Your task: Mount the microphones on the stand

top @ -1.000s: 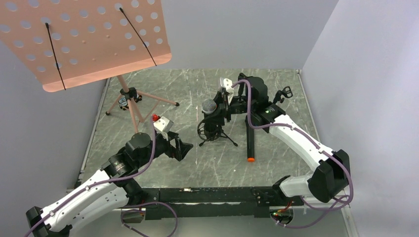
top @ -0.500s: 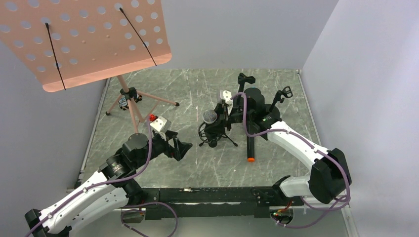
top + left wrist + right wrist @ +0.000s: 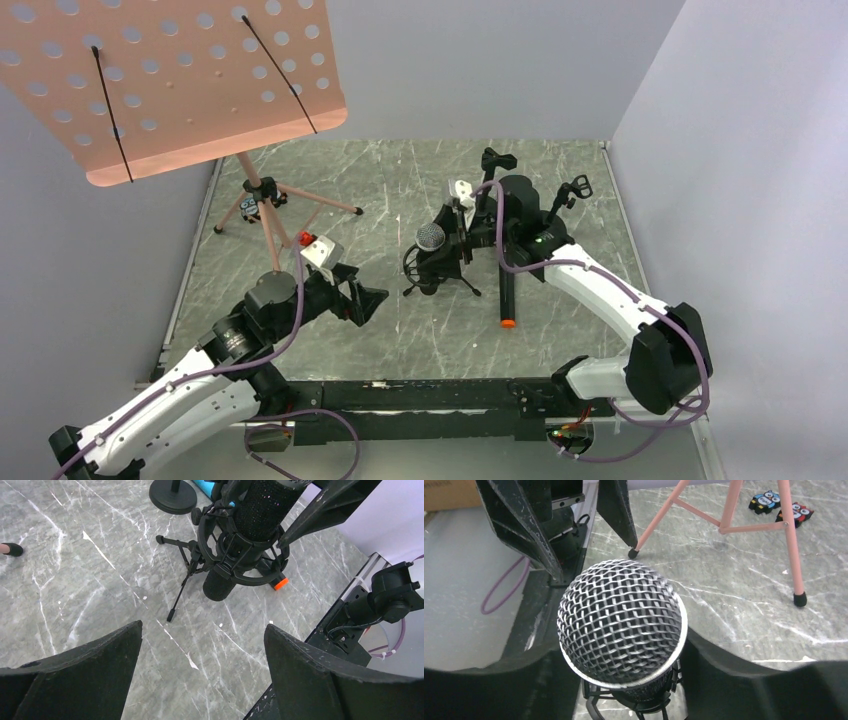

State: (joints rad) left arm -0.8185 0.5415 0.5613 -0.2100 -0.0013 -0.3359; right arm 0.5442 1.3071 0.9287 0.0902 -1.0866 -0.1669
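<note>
My right gripper (image 3: 452,238) (image 3: 624,672) is opening around the black microphone with the silver mesh head (image 3: 430,237) (image 3: 621,625). The microphone sits tilted, with its black body (image 3: 250,525) inside the ring of a small black tripod stand (image 3: 440,278) (image 3: 235,565). The all-black microphone (image 3: 507,285) lies on the table just right of the stand, orange end (image 3: 508,322) (image 3: 280,583) towards me. Only a sliver of the blue microphone (image 3: 204,483) shows. My left gripper (image 3: 372,300) (image 3: 202,630) is open and empty, left of the tripod.
A pink music stand (image 3: 262,215) with a perforated tray (image 3: 170,80) stands at the back left, small owl figures (image 3: 248,204) (image 3: 779,507) by its legs. Two more black clip stands (image 3: 497,160) (image 3: 574,188) stand at the back behind my right arm.
My right gripper has moved the silver-headed microphone towards me and lower into the tripod's ring. My left gripper has barely shifted.
</note>
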